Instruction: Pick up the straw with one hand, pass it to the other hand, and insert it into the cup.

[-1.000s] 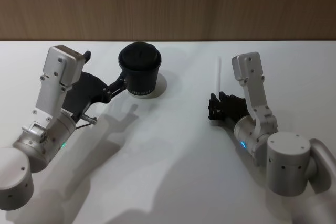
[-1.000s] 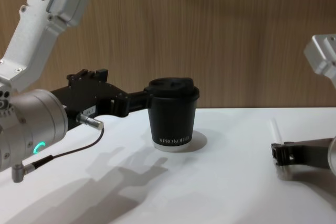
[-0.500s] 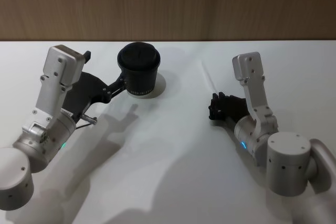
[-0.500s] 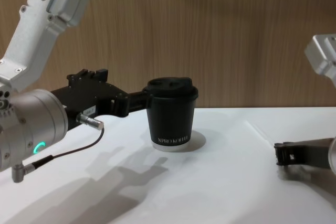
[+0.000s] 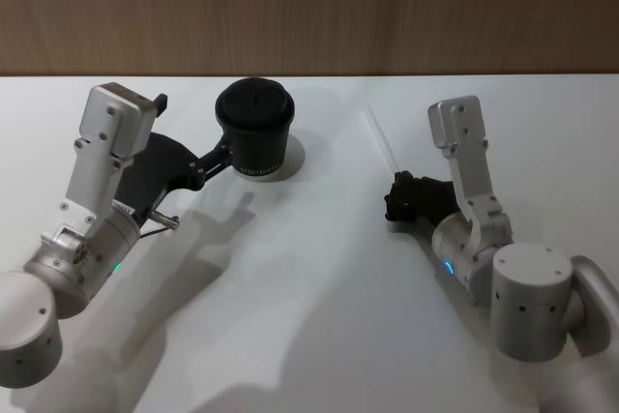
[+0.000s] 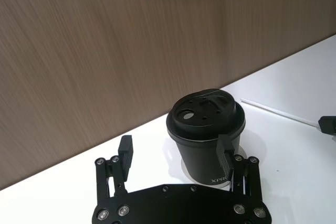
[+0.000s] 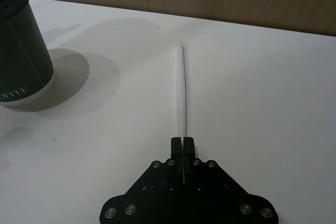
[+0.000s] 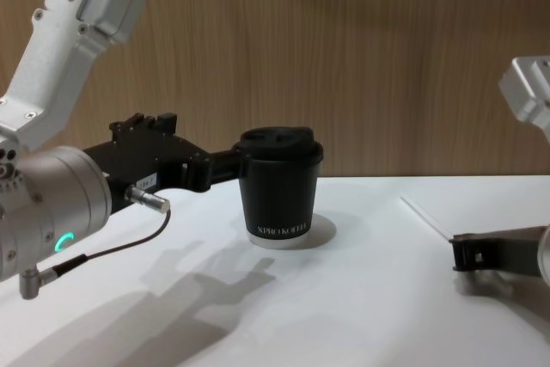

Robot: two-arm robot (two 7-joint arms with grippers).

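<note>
White bench, black kit on it, & the job looks to be at step one, the pick-up. The right claw is clenched on the straw at its near end, fingers pressed together w/ the thin white stick running straight out ahead of them toward the wood wall. The straw sits low over the bench, right of the cup & well apart from it; can't tell if its far tip is off the surface. The left claw is at the cup, fingers spread wide & gripping nothing. One finger looks to touch the cup's side just under the lid; the other stands apart from it. So no hand-over yet, as I judge it. Next move prob. calls for raising the straw clear & bringing the left claw away from the cup w/o nudging it. The two then meet mid-bench, & the left claw closes on the free part of the straw before the right lets go. The straw is v. slim, so alignment must be tight. After that the target is the small round hole in the lid.
</note>
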